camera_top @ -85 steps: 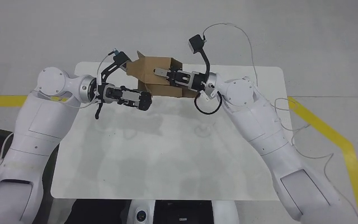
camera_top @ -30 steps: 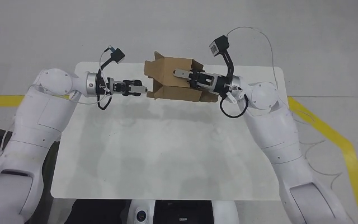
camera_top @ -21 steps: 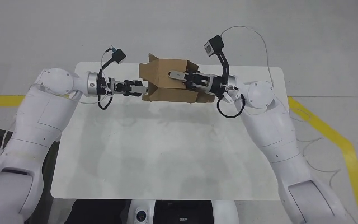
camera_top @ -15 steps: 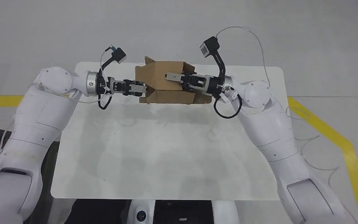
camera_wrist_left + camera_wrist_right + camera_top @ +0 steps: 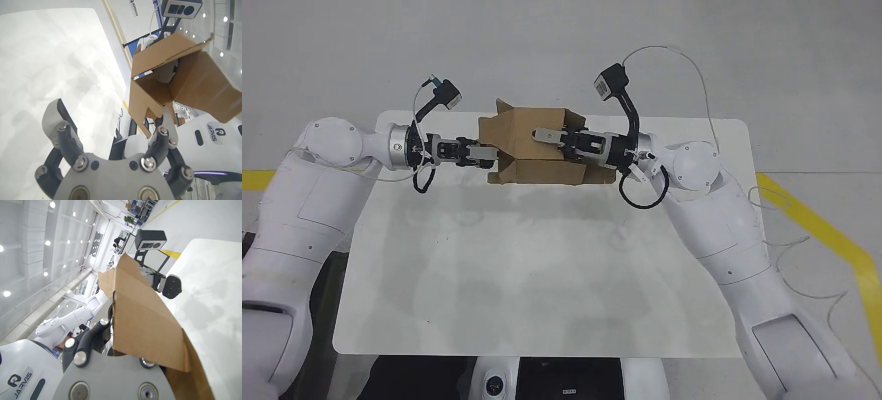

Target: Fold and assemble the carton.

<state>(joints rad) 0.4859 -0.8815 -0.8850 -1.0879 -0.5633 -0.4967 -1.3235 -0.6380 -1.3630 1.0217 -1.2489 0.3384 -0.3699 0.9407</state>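
The brown carton (image 5: 532,148) hangs open-ended above the far edge of the white table (image 5: 542,280). My right gripper (image 5: 545,134) is shut on the carton's upper wall (image 5: 143,321), one finger on top and the other hidden inside. My left gripper (image 5: 490,157) stands open at the carton's left end. In the left wrist view one of its fingers (image 5: 166,123) touches a lower flap of the carton (image 5: 189,85), and the other finger (image 5: 60,113) is out in free air. The left gripper (image 5: 170,286) also shows past the carton in the right wrist view.
The table's middle and near half lie bare and give free room. A thin cable (image 5: 692,70) loops above the right arm. Yellow floor lines (image 5: 812,220) run beside the table.
The right gripper has kept the carton beside the left gripper. The left gripper turned and now stands open at the carton's left end, against a flap.
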